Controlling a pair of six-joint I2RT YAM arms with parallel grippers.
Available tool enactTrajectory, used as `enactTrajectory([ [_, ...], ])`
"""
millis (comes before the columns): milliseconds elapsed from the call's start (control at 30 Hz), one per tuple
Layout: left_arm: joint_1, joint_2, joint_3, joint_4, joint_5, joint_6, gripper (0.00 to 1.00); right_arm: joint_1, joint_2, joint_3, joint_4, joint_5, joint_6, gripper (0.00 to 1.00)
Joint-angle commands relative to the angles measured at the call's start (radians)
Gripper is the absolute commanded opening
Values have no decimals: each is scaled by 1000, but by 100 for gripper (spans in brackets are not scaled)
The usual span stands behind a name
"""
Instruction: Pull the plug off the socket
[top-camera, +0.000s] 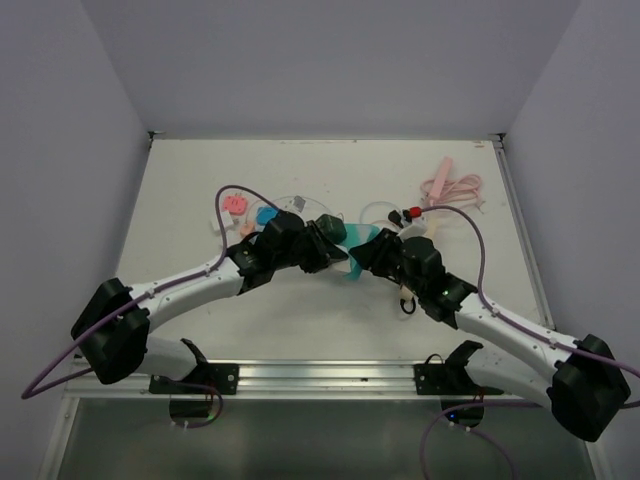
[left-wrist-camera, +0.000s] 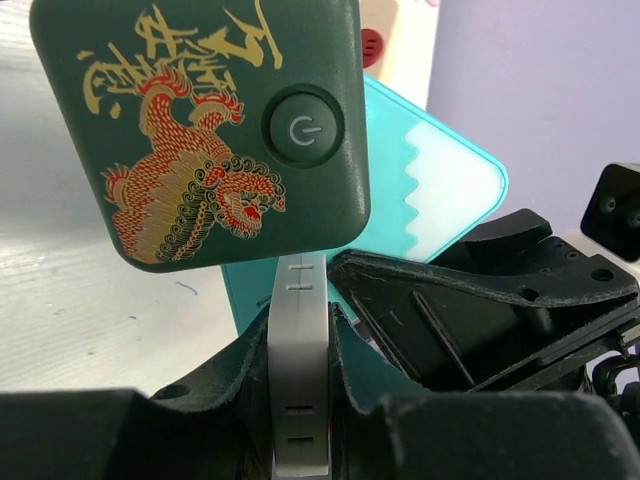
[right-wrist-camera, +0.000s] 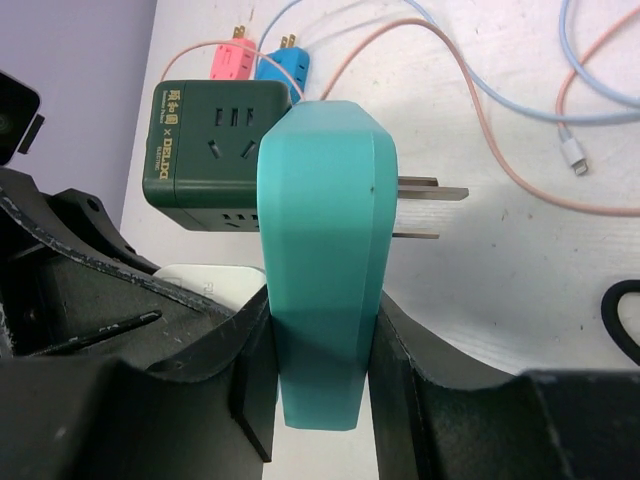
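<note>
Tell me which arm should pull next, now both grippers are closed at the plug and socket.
Right, probably. The right gripper is clamped across the teal plug, its prongs pointing away from the green socket. The left gripper pinches only a thin grey strip, better for bracing.

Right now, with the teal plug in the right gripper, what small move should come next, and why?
Probably keep hold of the teal plug and pull it and the grey strip in the left gripper apart. Its three prongs show bare, but on the side away from the green socket cube, so it doesn't look unplugged yet; the right gripper clamps it while the left gripper holds the grey strip.
</note>
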Motion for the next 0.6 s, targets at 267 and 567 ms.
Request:
enactTrajectory([
  [267,24,-114,-18,7,5,-49,0,-10,-119,116,-314,465,-274,0],
  [567,73,-204,-39,-79,-2,-28,0,-46,-159,135,-318,554,-376,0],
])
